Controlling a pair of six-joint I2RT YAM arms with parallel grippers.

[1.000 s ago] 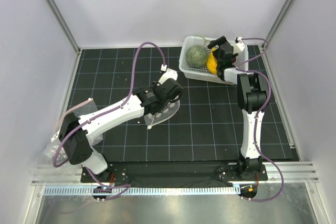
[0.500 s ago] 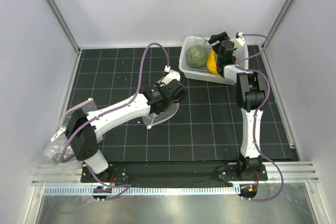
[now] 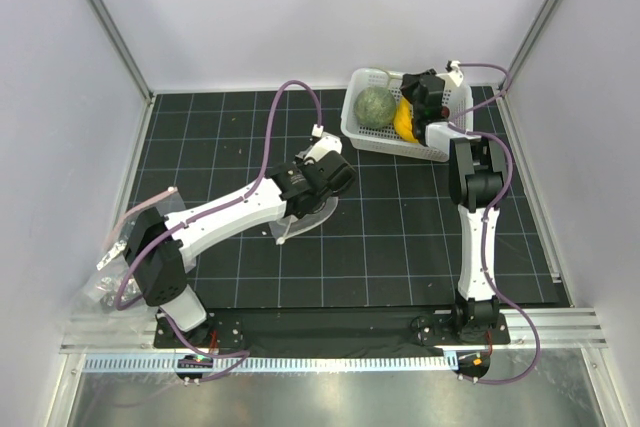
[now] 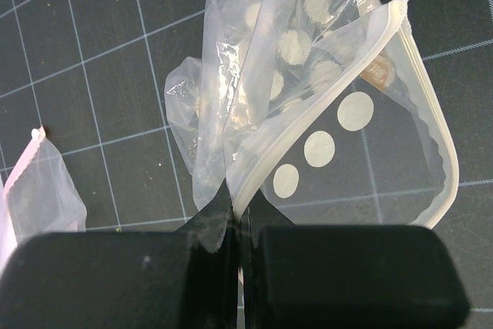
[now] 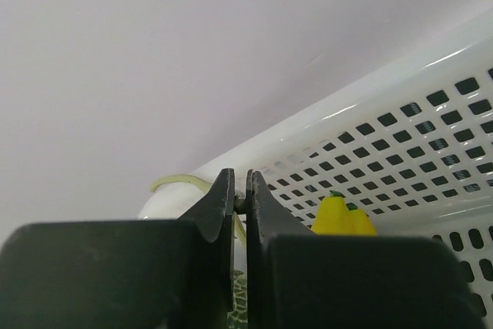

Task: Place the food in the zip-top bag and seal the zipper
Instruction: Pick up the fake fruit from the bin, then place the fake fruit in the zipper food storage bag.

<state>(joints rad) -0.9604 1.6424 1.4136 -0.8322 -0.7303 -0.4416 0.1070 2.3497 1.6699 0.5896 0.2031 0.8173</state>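
Note:
My left gripper [image 4: 237,206] is shut on the mouth edge of the clear zip-top bag [image 4: 308,113], which lies on the black mat [image 3: 310,217]. The bag's mouth gapes open, and its pale zipper [image 4: 435,136] curves away to the right. Over the white basket [image 3: 360,135], my right gripper [image 5: 239,190] is shut on the thin pale-green stem [image 5: 181,182] of the netted melon [image 3: 375,105]. The yellow banana [image 3: 403,123] lies in the basket beside the melon. Its tip [image 5: 343,217] shows just right of the jaws.
The perforated basket wall [image 5: 408,129] rises close behind the right gripper. A second small clear bag [image 4: 38,182] lies left of the held one. More crinkled plastic [image 3: 105,282] sits by the left arm's base. Grey walls enclose the gridded mat.
My right gripper has moved only slightly up and toward the back and closed from wide open onto its stem. The left arm shifted slightly, still holding the bag.

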